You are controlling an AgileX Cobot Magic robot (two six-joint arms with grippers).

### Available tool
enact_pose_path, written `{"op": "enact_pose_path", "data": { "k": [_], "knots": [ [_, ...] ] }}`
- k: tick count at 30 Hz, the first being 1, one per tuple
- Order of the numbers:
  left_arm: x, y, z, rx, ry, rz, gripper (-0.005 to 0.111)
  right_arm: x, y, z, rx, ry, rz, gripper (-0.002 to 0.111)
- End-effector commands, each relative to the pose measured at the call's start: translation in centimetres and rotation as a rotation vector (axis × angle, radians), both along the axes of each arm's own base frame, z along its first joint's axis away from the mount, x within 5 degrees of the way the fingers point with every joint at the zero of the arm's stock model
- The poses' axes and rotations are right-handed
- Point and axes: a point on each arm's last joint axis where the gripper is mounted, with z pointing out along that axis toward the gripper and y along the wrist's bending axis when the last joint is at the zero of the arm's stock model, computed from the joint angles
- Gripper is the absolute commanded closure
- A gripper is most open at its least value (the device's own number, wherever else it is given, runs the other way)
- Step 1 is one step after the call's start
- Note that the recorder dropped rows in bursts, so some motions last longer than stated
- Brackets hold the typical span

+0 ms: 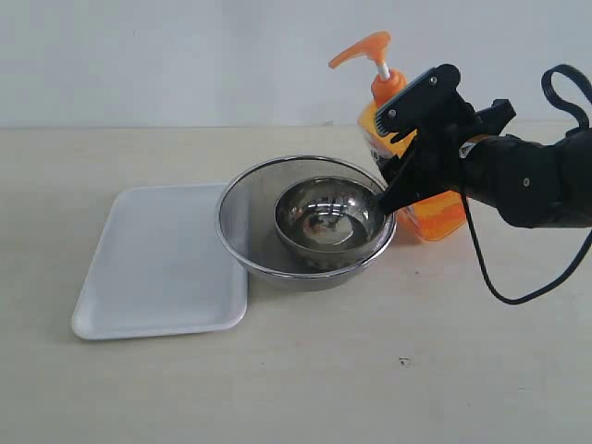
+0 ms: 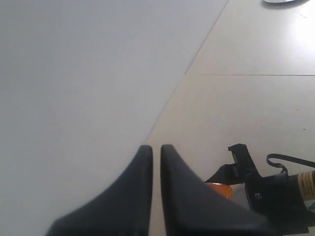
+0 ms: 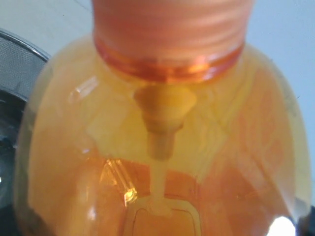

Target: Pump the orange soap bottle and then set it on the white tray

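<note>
While the right gripper [image 1: 380, 162] reaches in from the right of the exterior view, its two black fingers stand on either side of the orange soap bottle [image 1: 437, 215] and are closed on its body. One finger lies across the shoulder just under the neck, and the other slants down beside the label. The bottle leans a little, with its pump head toward the left, and its spout points left above the gripper. Whether its base rests on the pale table [image 1: 370, 370] or is just off it, I cannot tell.

The bottle is at the far right side of a round steel mesh strainer [image 1: 248, 252], just beside its rim (contact cannot be made out). A smaller steel bowl [image 1: 324, 220] sits inside the strainer. The white tray [image 1: 157, 268] lies flat on the table to the left. The strainer's near-left edge overlaps the tray's right rim, so the strainer is between the tray and the bottle. A black cable [image 1: 499, 282] loops down from the right arm.

Seen from the right wrist, the translucent bottle [image 3: 157, 147] fills nearly everything, with its ribbed collar and the dip tube inside showing.

The left gripper [image 2: 156, 150] hangs above bare tabletop, its fingers drawn together to a thin slit and holding nothing.
</note>
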Motion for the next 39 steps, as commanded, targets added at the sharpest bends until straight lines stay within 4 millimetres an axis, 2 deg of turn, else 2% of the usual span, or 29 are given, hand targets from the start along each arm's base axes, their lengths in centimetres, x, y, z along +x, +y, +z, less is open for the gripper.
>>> {"op": "enact_pose_path", "data": {
  "k": [1,11,18,26,34,39],
  "knots": [
    [0.0,0.2,0.5,-0.016,-0.009,0.013,0.102,0.2,0.1,0.6,-0.010,-0.033,0.012,0.108],
    [0.3,0.4,0.7,-0.012,-0.059,0.049,0.102,0.2,0.1,0.6,-0.010,-0.033,0.012,0.108],
    [0.9,1.2,0.4,-0.013,-0.017,0.097,0.102,0.2,0.1,0.6,-0.010,-0.031,0.012,0.108],
    [2.8,1.1,-2.4,0.097,0.013,0.166,0.102,0.2,0.1,0.6,-0.010,-0.031,0.012,0.108],
    [4.3,0.2,-5.2,0.127,0.078,0.168,0.102,0.2,0.1,0.6,-0.010,-0.031,0.012,0.108],
    [4.7,-0.2,-6.2,0.117,0.112,0.165,0.102,0.2,0.1,0.6,-0.010,-0.031,0.012,0.108]
  ]
}}
